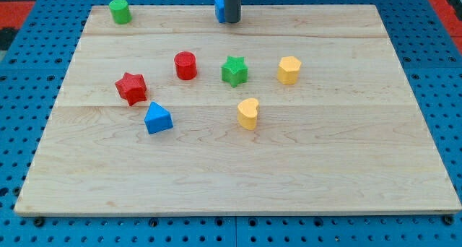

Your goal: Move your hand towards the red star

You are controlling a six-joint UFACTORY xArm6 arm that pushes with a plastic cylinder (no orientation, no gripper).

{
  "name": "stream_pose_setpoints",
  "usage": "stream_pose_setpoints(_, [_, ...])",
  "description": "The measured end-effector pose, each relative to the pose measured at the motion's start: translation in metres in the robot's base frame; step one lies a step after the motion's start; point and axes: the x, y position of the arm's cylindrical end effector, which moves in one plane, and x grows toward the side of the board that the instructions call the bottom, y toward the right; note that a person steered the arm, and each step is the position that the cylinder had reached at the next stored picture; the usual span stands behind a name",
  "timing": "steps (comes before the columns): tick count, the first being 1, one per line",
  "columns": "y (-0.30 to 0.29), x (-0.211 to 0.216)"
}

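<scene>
Red star on pale wooden board; blue pegboard surrounds.

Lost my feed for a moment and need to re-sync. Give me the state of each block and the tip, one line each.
my tip: at the view's top, against the blue block
blue block: top edge, partly hidden by the rod
red star: left of centre, untouched
red cylinder: upright, free
green star: free
green cylinder: top left corner
blue triangle: free
yellow heart: free
yellow block: free

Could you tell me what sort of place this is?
Probably a robotics lab bench: a wooden board on a blue perforated base, small coloured blocks such as the red star, and my tip at the top.
</scene>
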Motion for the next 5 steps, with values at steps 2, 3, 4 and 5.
stream_pose_setpoints(2, [0.003, 0.038])
stream_pose_setpoints(3, [-0.028, 0.044])
stream_pose_setpoints(4, [-0.052, 0.051])
stream_pose_setpoints(5, [-0.075, 0.051])
